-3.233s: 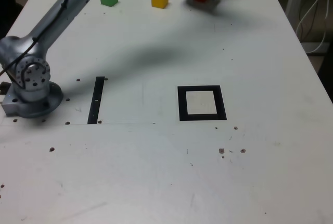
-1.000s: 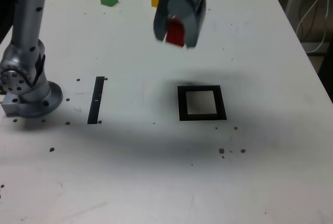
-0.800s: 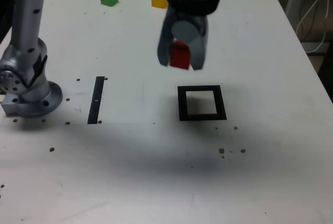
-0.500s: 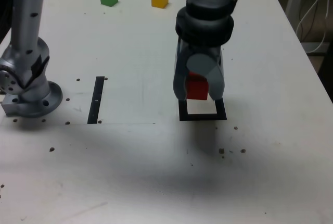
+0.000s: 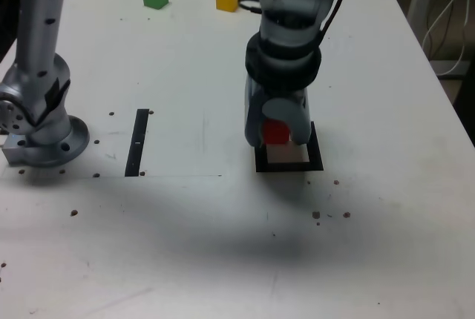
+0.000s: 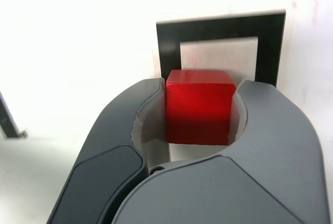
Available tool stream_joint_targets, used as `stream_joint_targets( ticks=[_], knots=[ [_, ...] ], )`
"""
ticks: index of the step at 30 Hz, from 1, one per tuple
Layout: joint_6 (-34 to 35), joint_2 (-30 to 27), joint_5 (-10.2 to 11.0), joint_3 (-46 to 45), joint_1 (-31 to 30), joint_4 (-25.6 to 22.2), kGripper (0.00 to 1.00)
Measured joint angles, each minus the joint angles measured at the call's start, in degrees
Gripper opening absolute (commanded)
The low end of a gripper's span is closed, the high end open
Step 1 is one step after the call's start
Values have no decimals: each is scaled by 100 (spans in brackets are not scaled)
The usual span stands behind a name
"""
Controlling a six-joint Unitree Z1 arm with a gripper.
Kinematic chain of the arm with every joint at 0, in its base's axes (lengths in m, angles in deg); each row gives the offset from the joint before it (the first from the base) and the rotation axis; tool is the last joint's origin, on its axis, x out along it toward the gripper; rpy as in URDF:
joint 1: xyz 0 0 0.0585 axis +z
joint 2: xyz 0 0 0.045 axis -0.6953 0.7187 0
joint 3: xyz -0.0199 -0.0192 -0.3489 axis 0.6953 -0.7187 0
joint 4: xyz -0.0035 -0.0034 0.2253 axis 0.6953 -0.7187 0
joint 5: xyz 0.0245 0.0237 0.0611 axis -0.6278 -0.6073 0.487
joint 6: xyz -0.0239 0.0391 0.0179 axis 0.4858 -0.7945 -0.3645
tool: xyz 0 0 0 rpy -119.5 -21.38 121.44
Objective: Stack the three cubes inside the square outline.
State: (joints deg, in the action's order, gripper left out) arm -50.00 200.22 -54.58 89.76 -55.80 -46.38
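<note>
The gripper [image 6: 202, 91] is squeezing the red cube [image 6: 200, 110], maybe hanging just over the black square outline [image 6: 271, 47]

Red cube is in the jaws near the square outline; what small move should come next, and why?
I'd probably ease the end effector slightly toward the outline's centre before lowering: the wrist view shows the red cube clamped, with the black square outline and its pale middle showing beyond it, so it doesn't look centred.
</note>
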Motion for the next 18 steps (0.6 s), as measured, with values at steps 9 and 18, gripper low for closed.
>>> stream_joint_targets(
  ticks=[9, 18],
  knots=[
    [65, 13, 95, -192, 0, 364, 17],
    [65, 14, 102, -170, 0, 397, 40]
  ],
)
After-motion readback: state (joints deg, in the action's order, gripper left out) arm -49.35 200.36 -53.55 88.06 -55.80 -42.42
